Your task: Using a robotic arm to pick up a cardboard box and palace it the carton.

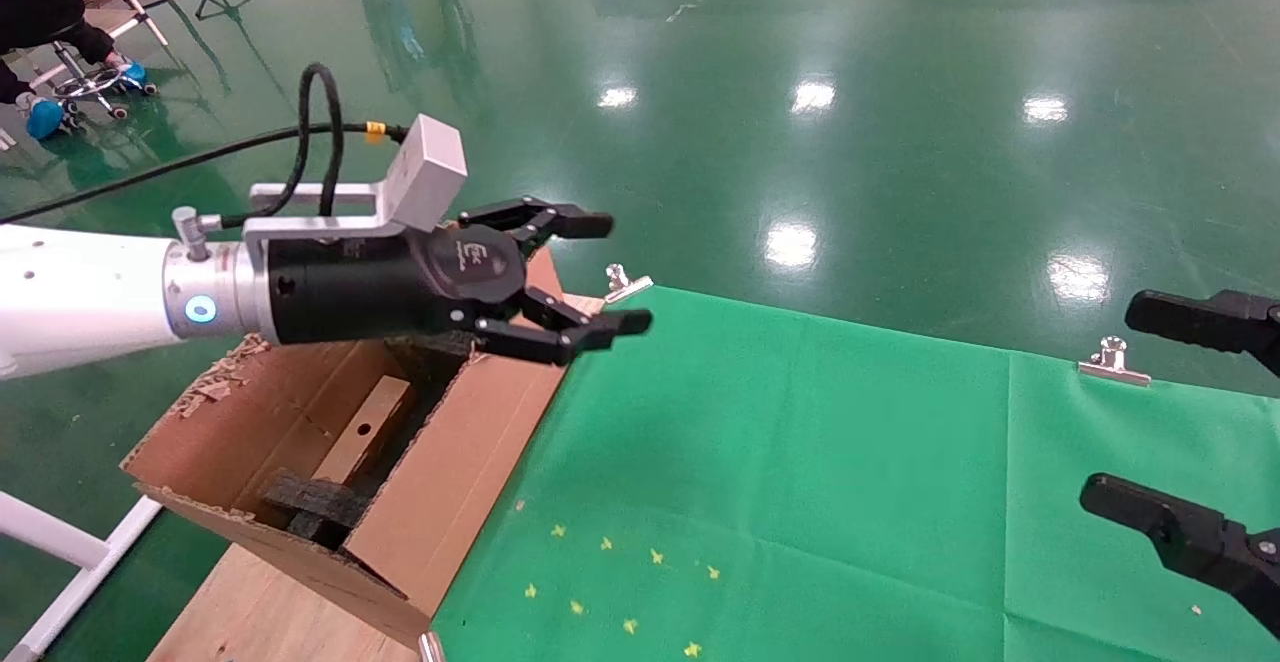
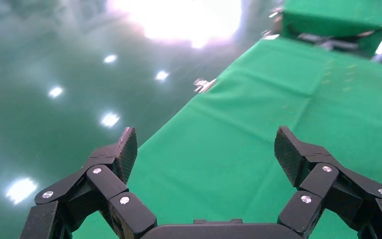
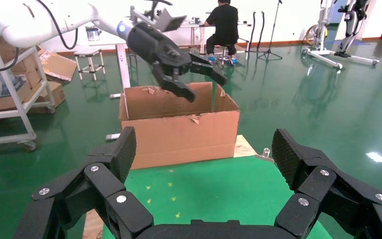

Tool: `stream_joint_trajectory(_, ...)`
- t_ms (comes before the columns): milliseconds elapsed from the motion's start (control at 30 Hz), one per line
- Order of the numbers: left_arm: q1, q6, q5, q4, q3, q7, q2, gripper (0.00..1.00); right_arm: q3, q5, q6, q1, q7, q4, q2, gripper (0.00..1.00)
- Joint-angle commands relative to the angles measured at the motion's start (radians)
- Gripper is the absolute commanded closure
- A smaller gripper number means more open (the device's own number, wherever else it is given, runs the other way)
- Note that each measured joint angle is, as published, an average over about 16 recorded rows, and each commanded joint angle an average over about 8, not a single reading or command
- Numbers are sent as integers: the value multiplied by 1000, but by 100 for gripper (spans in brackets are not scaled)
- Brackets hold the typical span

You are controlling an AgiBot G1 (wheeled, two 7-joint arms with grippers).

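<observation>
A: Where is the white robotic arm with the silver wrist and blue light ring [image 1: 200, 308]?

B: It reaches in from the robot's left, level above the large brown corrugated carton with ragged torn edges [image 1: 470, 462]. Its black linked-finger left gripper [image 1: 600, 272] hangs over the carton's far corner, past the rim toward the green cloth covering the table [image 1: 800, 462].

A: And the fingers?

B: Spread wide, with nothing between them. In the left wrist view the left gripper [image 2: 206, 154] shows two ribbed pads [image 2: 128, 149] well apart, only green cloth [image 2: 258, 124] and glossy green floor [image 2: 54, 59] beyond. They touch nothing.

A: The small narrow brown cardboard box?

B: It lies inside the carton [image 1: 365, 432], leaning lengthwise against the inner wall, a round hole on its upper face. Black foam blocks [image 1: 315, 502] sit just below its lower end. From the right wrist view the carton [image 3: 179, 132] stands at the table's end, and the box cannot be seen within it; the left gripper [image 3: 206, 84] hovers above its top edge, released.

A: The other arm?

B: The right gripper [image 1: 1170, 412] sits parked at the right edge of the head view above the cloth, fingers far apart and holding nothing. Its own camera shows the same: right gripper [image 3: 204, 149] with pads [image 3: 288, 154] wide, free of contact.

A: Anything else?

B: Two silver binder clips [image 1: 1112, 362] pin the cloth's far edge, and small yellow star marks [image 1: 620, 582] dot it near the carton. A person in black [image 3: 226, 25] sits at a desk far behind.
</observation>
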Motion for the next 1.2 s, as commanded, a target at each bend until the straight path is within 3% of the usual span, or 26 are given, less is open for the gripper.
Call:
stream_joint_trajectory(33,24,12,-30,-34,-14,2,-2,0,0,0,0,0,0,0,0,0)
stream_joint_trajectory(733,266,128,-327,-373,-157,26,-24,0,0,0,0,0,0,0,0,0)
stream_joint_trajectory(1200,263,126,-323,-366,-155,26,-24,0,0,0,0,0,0,0,0,0)
